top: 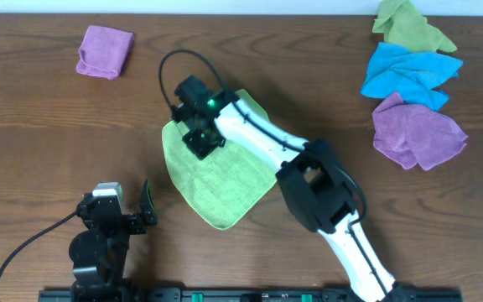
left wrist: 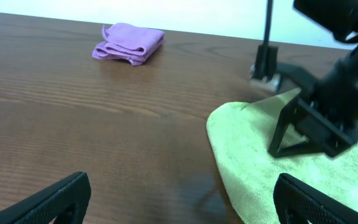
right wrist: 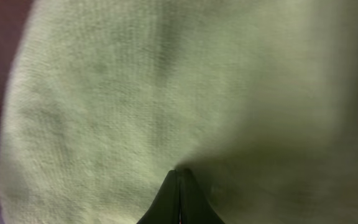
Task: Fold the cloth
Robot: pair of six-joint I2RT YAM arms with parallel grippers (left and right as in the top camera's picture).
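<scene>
- From above I see the cloth (top: pixel 220 180), bright lime green, lying near the middle of the dark wooden table (top: pixel 40 126), roughly flat with one corner pointing toward me.
- My right gripper (top: pixel 201 138) sits over the cloth's upper left part; its fingers are pressed together, tips down against the fabric.
- In the right wrist view the closed fingertips (right wrist: pixel 179 199) meet in a point on the cloth (right wrist: pixel 166 93), with fabric puckered around them; I cannot tell whether any is pinched.
- My left gripper (top: pixel 145 204) rests at the near left, off the cloth, jaws spread wide and holding nothing.
- A folded purple cloth (top: pixel 105 51) lies far left.
- Olive-green (top: pixel 411 25), blue (top: pixel 409 74) and purple (top: pixel 416 132) cloths sit crumpled together at the far right.
</scene>
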